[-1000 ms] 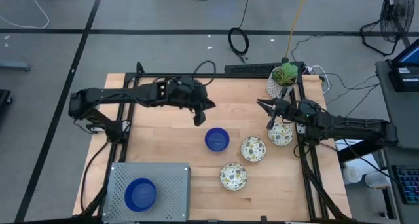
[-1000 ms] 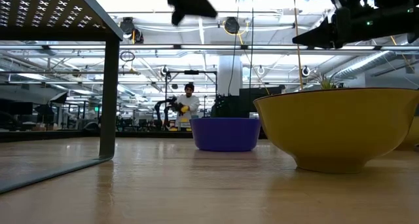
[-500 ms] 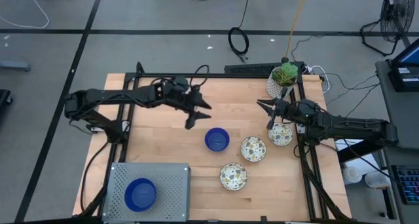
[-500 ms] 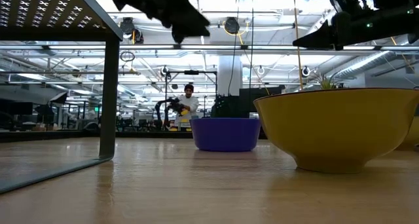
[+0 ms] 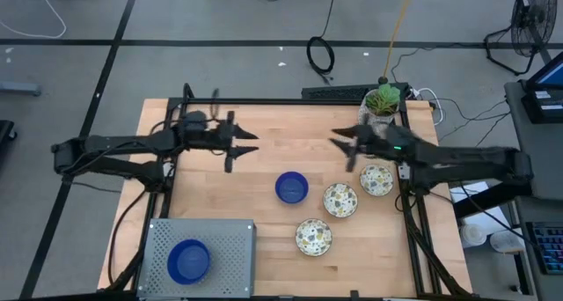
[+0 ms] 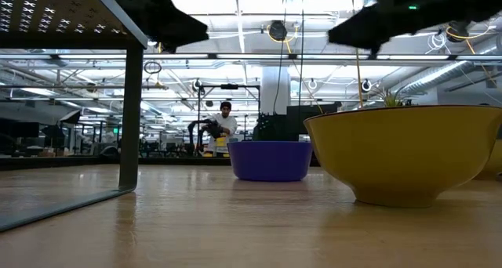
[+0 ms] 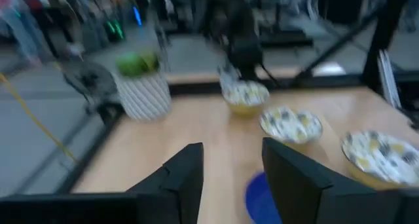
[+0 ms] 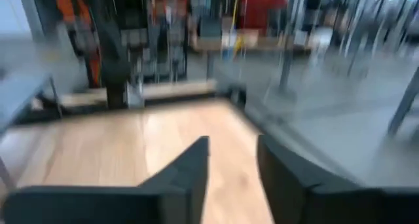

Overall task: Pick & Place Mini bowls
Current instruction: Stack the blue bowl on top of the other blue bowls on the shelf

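Both grippers hang empty above the pale wooden table (image 5: 220,187), fingers parted by a narrow gap: the left gripper (image 5: 236,148) over the far left, the right gripper (image 5: 345,148) near the ribbed white plant pot (image 5: 376,107). A glossy blue bowl (image 5: 291,187) sits mid-table beside three speckled cream bowls (image 5: 340,200); another blue bowl (image 5: 188,260) rests on the perforated metal stand (image 5: 230,248).

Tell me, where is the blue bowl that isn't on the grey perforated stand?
Seen from above, the blue bowl sits near the middle of the wooden table, just left of three speckled bowls, with nothing touching it.
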Controlling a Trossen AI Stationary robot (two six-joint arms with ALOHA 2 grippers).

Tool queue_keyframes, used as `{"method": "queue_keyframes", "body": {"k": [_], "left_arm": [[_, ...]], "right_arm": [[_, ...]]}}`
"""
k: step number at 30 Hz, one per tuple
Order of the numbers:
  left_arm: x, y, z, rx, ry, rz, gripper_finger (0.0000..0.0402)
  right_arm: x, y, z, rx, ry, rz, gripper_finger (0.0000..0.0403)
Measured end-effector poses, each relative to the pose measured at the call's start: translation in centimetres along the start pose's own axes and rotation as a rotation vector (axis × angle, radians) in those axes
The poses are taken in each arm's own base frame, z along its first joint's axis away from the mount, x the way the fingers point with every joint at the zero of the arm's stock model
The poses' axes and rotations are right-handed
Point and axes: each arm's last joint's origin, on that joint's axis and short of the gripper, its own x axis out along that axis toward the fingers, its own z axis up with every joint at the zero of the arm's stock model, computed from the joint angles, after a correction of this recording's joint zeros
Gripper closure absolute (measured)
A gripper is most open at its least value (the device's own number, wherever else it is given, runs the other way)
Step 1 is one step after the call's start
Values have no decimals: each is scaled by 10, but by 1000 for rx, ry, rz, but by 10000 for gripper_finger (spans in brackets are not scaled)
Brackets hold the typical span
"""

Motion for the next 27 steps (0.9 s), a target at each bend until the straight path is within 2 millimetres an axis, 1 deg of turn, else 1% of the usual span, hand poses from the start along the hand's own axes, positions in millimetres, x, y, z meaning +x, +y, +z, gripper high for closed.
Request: {"method": "queue_keyframes", "body": {"k": [3,6,9,12,15,17,21,27], "left_arm": [[-9,-1,-9,-9,-58,19,251],[-12,-2,-14,-22,-68,26,252],[-12,-2,-17,-52,-39,23,252],[-10,-3,-20,-56,-18,15,252],[-10,-3,-21,-58,-11,13,252],[-10,-3,-21,-58,-10,13,252],[-9,-3,-21,-58,-9,13,252],[-9,-3,-21,-54,-8,13,252]], "right_arm": [[36,13,7,16,207,-9,212],[70,27,9,9,435,-11,173],[98,41,-1,-5,664,-16,155],[118,56,-14,-17,837,-23,154],[130,68,-27,-26,956,-34,162],[136,76,-33,-19,993,-34,168],[139,87,-41,47,1025,21,176],[141,95,-54,33,1073,19,175]]}}
